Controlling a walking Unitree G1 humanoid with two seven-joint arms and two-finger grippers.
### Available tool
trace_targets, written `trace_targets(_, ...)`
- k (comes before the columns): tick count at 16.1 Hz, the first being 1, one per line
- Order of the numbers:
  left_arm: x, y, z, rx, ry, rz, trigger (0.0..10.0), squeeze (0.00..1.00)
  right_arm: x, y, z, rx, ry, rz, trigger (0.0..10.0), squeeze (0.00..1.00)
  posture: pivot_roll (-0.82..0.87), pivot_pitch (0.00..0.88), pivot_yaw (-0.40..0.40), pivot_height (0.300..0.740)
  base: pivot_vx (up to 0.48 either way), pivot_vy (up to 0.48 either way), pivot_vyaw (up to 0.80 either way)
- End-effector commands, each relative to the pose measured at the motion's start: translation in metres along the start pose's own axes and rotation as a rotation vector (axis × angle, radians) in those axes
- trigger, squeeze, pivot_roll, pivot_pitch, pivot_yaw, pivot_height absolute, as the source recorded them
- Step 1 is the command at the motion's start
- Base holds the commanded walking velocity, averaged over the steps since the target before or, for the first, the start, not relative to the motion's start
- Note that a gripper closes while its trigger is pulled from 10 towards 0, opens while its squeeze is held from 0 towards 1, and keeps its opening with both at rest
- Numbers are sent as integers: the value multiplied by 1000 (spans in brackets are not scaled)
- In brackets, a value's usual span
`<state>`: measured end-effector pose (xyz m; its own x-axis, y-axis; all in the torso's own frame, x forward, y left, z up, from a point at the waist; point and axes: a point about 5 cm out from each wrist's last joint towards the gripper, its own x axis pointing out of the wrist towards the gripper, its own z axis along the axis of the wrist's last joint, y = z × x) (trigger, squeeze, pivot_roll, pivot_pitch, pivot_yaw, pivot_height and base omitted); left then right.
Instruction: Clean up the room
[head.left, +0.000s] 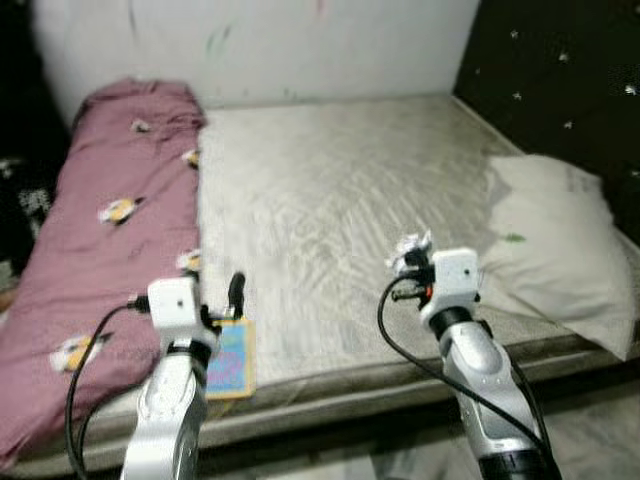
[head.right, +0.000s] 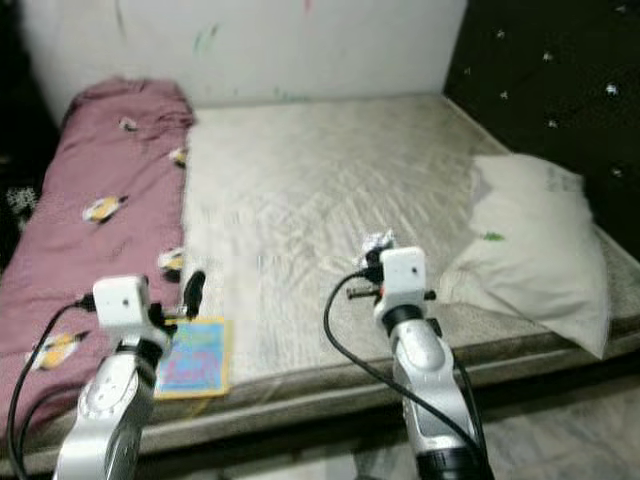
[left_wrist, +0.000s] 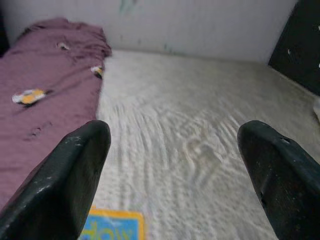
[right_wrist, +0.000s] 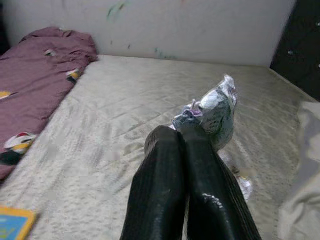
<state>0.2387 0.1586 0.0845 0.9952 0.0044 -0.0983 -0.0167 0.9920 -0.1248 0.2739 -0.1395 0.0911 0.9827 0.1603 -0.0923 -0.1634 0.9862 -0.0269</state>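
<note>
Two right fingers (right_wrist: 172, 165) pinch crumpled wrapper (right_wrist: 215, 112).

Both silver arms reach forward from the near edge. The left gripper (left_wrist: 172, 165) is raised on the left, its two black fingers (left_wrist: 75, 175) spread wide apart. The right gripper (right_wrist: 182, 135), on the right, has its fingers (right_wrist: 160, 190) pressed together, pinching a wrapper (right_wrist: 215, 112).

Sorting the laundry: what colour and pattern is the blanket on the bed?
The blanket is mauve-pink with small yellow-and-white figures; clearest in the left eye view.
</note>
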Motion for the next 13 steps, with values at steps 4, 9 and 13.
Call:
trace_targets(4,0,9,-1,17,14,28,10000,0,6,7,10,7,-38,29,10000,0,9,0,-24,740,0,443,0)
trace_targets(9,-1,9,-1,24,3,40,10000,0,7,9,11,-18,-46,49,10000,0,9,0,-28,740,49,410,256)
trace_targets(13,-1,8,-2,16,5,39,10000,0,6,10,12,-19,-50,54,10000,0,5,2,-27,740,131,284,800)
